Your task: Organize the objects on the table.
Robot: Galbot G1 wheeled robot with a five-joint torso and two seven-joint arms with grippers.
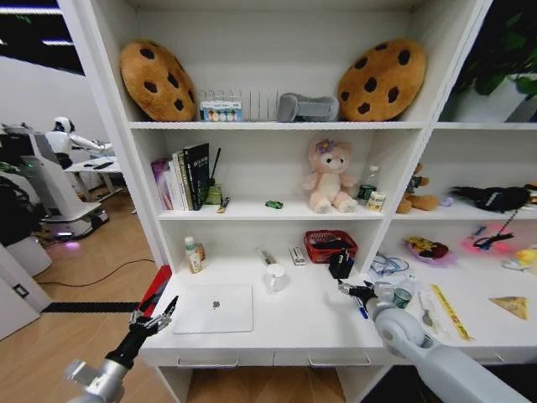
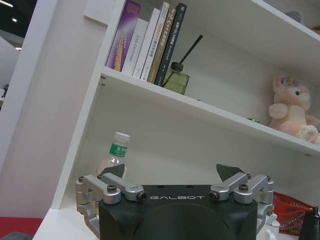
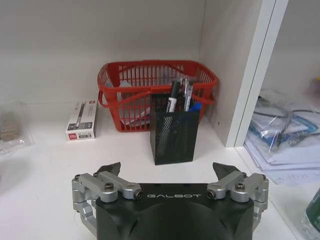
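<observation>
The silver laptop (image 1: 212, 308) lies closed on the white table (image 1: 302, 323), front left. My left gripper (image 1: 158, 317) hovers open and empty by the table's front left corner, just left of the laptop; in its wrist view (image 2: 171, 172) it faces a water bottle (image 2: 115, 155). My right gripper (image 1: 351, 290) is open over the middle of the table, in front of a black mesh pen holder (image 3: 174, 135) with pens (image 3: 180, 95) standing in it. A green toy car (image 1: 274, 204) sits on the shelf. The yellow wedge (image 1: 509, 306) lies far right.
A red basket (image 3: 155, 87) stands behind the pen holder, a small box (image 3: 81, 120) beside it. A white mug (image 1: 275, 277) and the bottle (image 1: 194, 254) stand behind the laptop. The shelf upright (image 3: 252, 75) rises close beside the holder. Papers and glasses (image 1: 388, 266) lie right.
</observation>
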